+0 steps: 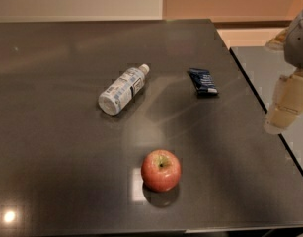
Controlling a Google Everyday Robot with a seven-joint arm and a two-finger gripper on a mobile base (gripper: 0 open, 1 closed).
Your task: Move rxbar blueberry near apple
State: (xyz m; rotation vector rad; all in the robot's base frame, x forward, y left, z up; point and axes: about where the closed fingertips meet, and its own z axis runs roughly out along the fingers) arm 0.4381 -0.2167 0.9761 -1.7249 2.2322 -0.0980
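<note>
Apple (161, 170) sits well left of the jaws, toward the desk's (52, 132) front. Rxbar blueberry (203, 81) lies closer, left of them, long axis roughly front-to-back. Jaws hover past the desk's right edge, wide open.

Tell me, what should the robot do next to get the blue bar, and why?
Probably swing the end effector, now seen past the right edge of the table, across to hover over the rxbar blueberry. The bar lies flat and untouched, far behind the apple, so it must be reached first.
</note>
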